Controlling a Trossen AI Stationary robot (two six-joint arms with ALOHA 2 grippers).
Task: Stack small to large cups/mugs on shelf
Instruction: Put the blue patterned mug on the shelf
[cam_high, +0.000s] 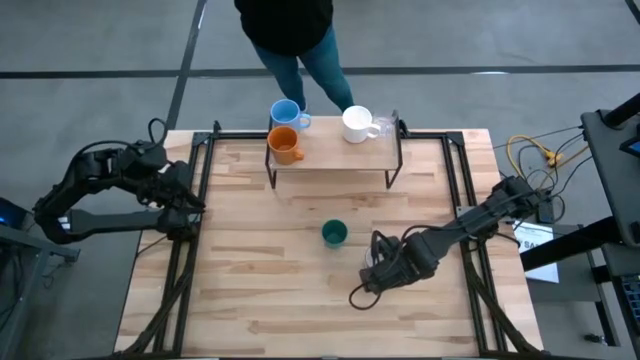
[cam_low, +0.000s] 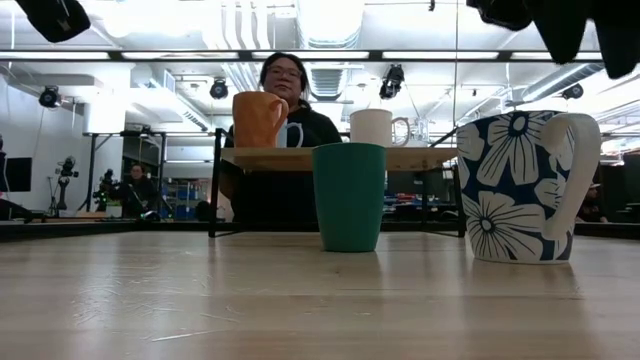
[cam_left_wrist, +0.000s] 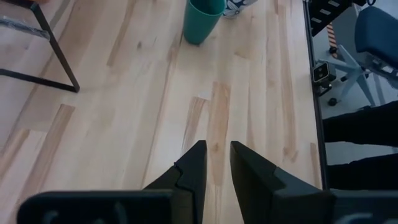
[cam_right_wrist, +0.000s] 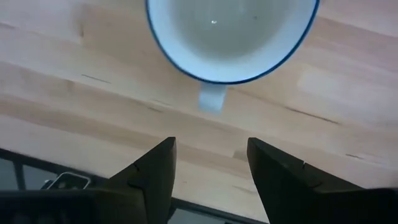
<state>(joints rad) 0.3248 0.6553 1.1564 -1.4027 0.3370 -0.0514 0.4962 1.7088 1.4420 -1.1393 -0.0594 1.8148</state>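
Desk (cam_high: 250, 290): light butcher-block wood planks w/ black metal frame rails down both sides. Rm beyond is a workshop type space: grey floor, ceiling lights, ducts, black stands.

Nearest the low cam, on the desk's right: white mug w/ dark blue flower print & handle (cam_low: 528, 187), upright. Right end effector (cam_right_wrist: 210, 165) hangs directly above it, fingers apart, nothing gripped; mug's blue-rimmed mouth & handle sit just past the fingertips, not touching as far as can be seen. In the high view the right end effector (cam_high: 383, 268) covers this mug.

Just left of it, mid-desk: dark green plastic cup (cam_high: 334, 234), upright, standing alone, near the right end effector but apart.

Left end effector (cam_high: 188, 205) sits at the desk's left edge, well apart from every cup; its own cam shows the fingers (cam_left_wrist: 192, 171) w/ a narrow gap, holding nothing, desk below.

Far side: low light-wood shelf on thin black legs (cam_high: 335, 157). On its left end: orange handled mug (cam_high: 286, 145), light blue handled mug (cam_high: 286, 114) just behind. Right end: white handled mug (cam_high: 357, 123), clear glass (cam_high: 386, 126) just right of it.

Beyond the far edge: a person in a dark top & jeans (cam_high: 295, 40). A second person (cam_low: 136, 189) farther back, left of the rm.

No legible writing or brands.
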